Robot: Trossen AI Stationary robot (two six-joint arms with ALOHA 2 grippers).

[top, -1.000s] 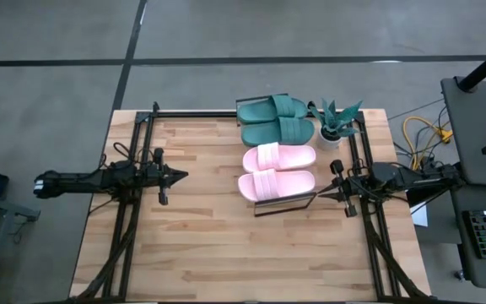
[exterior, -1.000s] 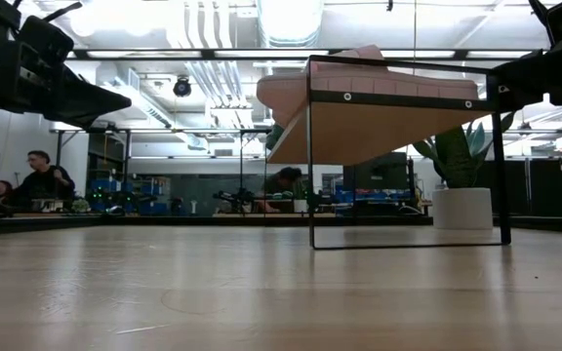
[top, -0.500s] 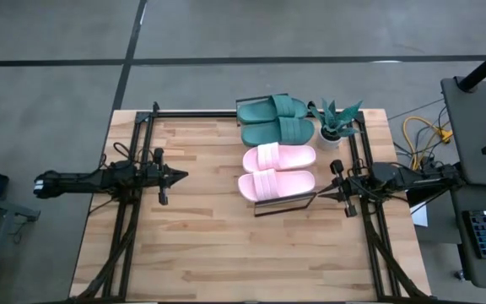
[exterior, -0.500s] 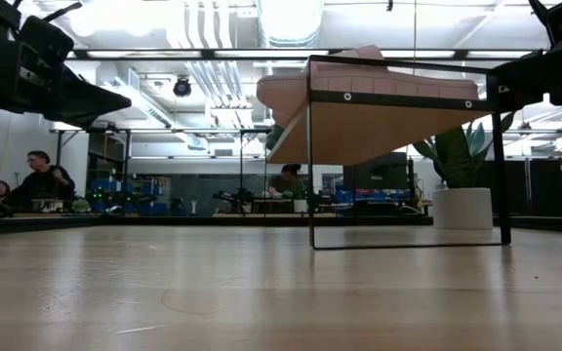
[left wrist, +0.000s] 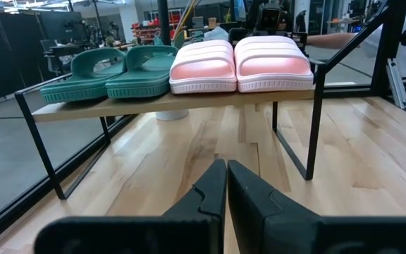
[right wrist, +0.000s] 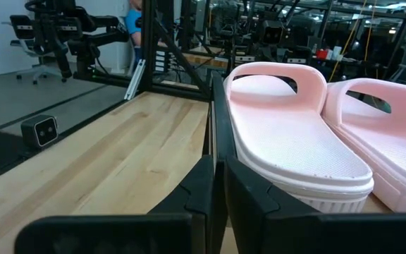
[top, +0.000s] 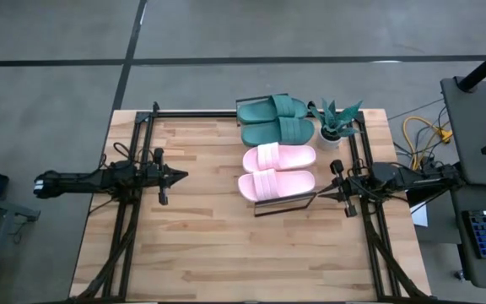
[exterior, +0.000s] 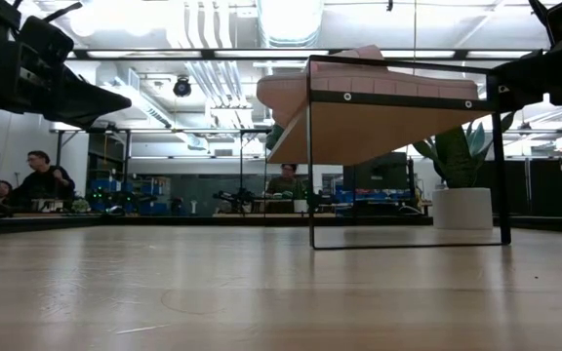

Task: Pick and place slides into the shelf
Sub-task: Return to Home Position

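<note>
All the slides rest sole-down on the shelf's plank top (top: 287, 199). The teal-green pair (top: 275, 118) lies at the far end, the pale pink pair (top: 277, 171) at the near end. In the left wrist view the green (left wrist: 111, 69) and pink (left wrist: 240, 63) slides sit side by side on the rack. My left gripper (top: 184, 176) hovers shut over the table's left half, pointing at the shelf. My right gripper (top: 321, 193) hovers shut just right of the shelf's near end, beside a pink slide (right wrist: 294, 148).
A small potted plant (top: 334, 123) in a white pot stands right of the green slides at the far right corner. Black arm frames run along the left (top: 125, 211) and right (top: 369, 228) table sides. Bare wood lies near the front edge (top: 243, 262).
</note>
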